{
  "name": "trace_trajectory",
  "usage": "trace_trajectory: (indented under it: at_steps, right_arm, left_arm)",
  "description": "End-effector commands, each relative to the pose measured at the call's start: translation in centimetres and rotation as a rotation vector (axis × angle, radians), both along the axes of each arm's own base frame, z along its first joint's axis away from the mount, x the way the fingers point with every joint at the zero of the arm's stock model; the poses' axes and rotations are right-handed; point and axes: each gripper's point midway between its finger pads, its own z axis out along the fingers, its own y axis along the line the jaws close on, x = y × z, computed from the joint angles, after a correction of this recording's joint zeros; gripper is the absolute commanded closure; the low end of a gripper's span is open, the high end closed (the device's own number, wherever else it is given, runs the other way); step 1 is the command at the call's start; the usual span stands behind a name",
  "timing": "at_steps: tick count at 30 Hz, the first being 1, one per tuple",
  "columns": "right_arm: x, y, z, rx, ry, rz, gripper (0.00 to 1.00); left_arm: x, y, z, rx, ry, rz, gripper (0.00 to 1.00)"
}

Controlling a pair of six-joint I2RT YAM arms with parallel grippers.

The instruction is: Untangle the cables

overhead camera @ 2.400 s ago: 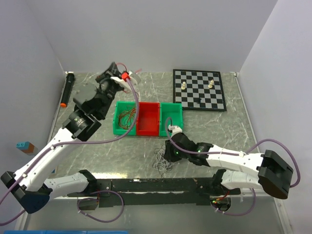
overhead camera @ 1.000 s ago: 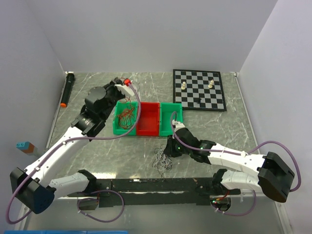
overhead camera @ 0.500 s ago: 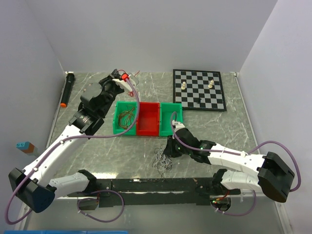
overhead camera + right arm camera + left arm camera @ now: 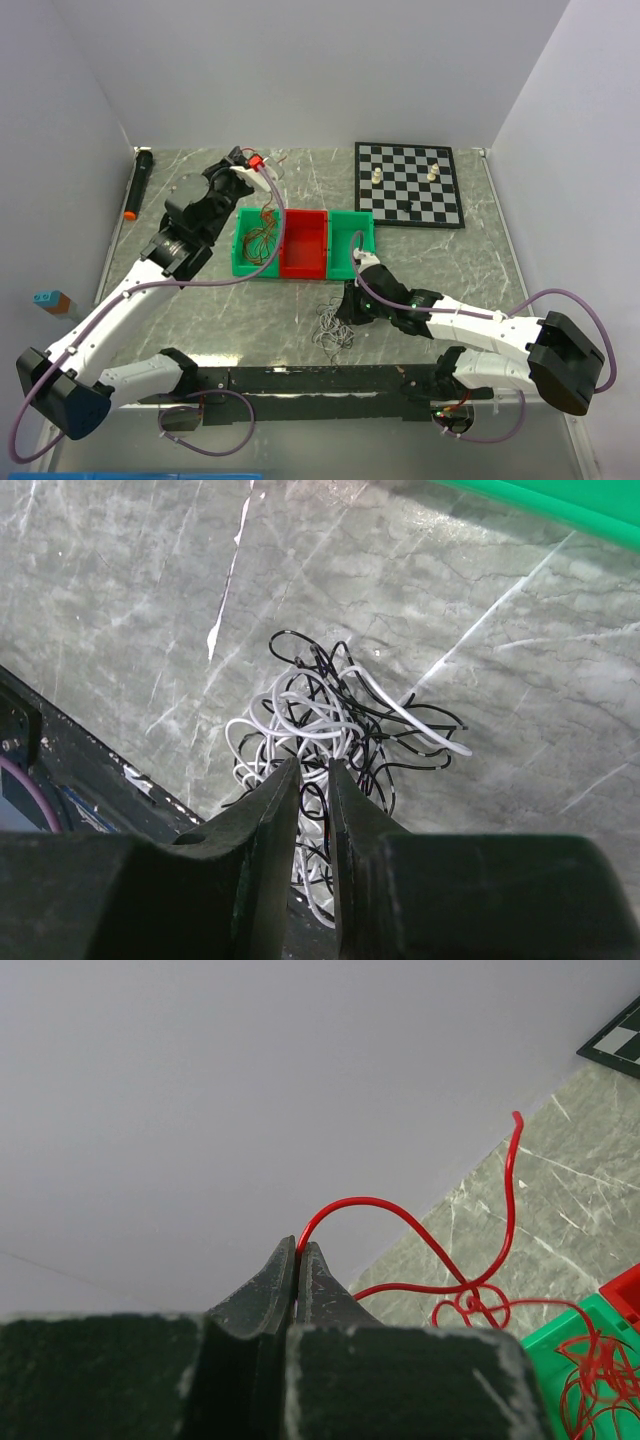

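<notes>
My left gripper [image 4: 252, 163] is shut on the end of a thin red cable [image 4: 400, 1215], pinched at its fingertips [image 4: 299, 1248] and held above the table's back left. The cable trails down to a red-brown bunch [image 4: 262, 240] in the left green bin [image 4: 240, 262]; the bin also shows in the left wrist view [image 4: 545, 1370]. My right gripper [image 4: 313, 770] is low on a tangle of white and black cables [image 4: 330, 710] on the table in front of the bins. Its jaws are nearly together with wires between them. The tangle also shows in the top view [image 4: 332, 330].
A red bin [image 4: 305, 245] and a second green bin [image 4: 352, 228] stand next to the left one. A chessboard [image 4: 410, 185] with a few pieces lies back right. A black marker [image 4: 137, 183] lies at the far left. The black base rail [image 4: 60, 780] runs just near the tangle.
My left gripper stayed shut on a red cable and moved lower at the back left. The right gripper stayed at the white and black tangle.
</notes>
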Motion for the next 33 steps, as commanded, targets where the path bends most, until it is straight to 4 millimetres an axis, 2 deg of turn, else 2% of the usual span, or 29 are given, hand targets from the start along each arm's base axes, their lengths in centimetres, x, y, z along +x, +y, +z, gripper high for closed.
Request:
trace_trajectory:
  at_steps: [1, 3, 10, 13, 19, 26, 29, 33]
  right_arm:
    - [0.3, 0.2, 0.4, 0.029, -0.009, -0.015, 0.75]
    - [0.2, 0.2, 0.3, 0.028, -0.006, -0.011, 0.75]
    - [0.2, 0.3, 0.2, 0.028, -0.001, -0.006, 0.75]
    - [0.2, 0.3, 0.1, 0.028, 0.002, -0.006, 0.75]
    - [0.0, 0.2, -0.1, 0.027, 0.007, -0.007, 0.75]
    - [0.0, 0.0, 0.0, 0.024, 0.001, -0.009, 0.75]
    - [-0.1, -0.2, -0.2, 0.023, 0.005, -0.015, 0.75]
    - [-0.1, -0.1, -0.2, 0.027, 0.006, -0.013, 0.75]
  left_arm:
    - [-0.9, 0.5, 1.5, -0.051, -0.041, -0.011, 0.99]
    - [-1.0, 0.5, 1.7, -0.061, -0.05, -0.012, 0.99]
    - [-1.8, 0.8, 5.5, -0.138, -0.136, -0.02, 0.99]
    - [-1.9, 1.0, 5.5, -0.144, -0.137, -0.016, 0.99]
    - [-2.0, 1.3, 2.6, -0.115, -0.085, -0.006, 0.99]
    - [-1.5, 1.3, -2.5, -0.04, 0.01, 0.016, 0.99]
    - [-1.1, 1.4, -5.4, -0.007, 0.068, 0.031, 0.99]
    - [-1.2, 1.3, -11.8, 0.077, 0.185, 0.023, 0.99]
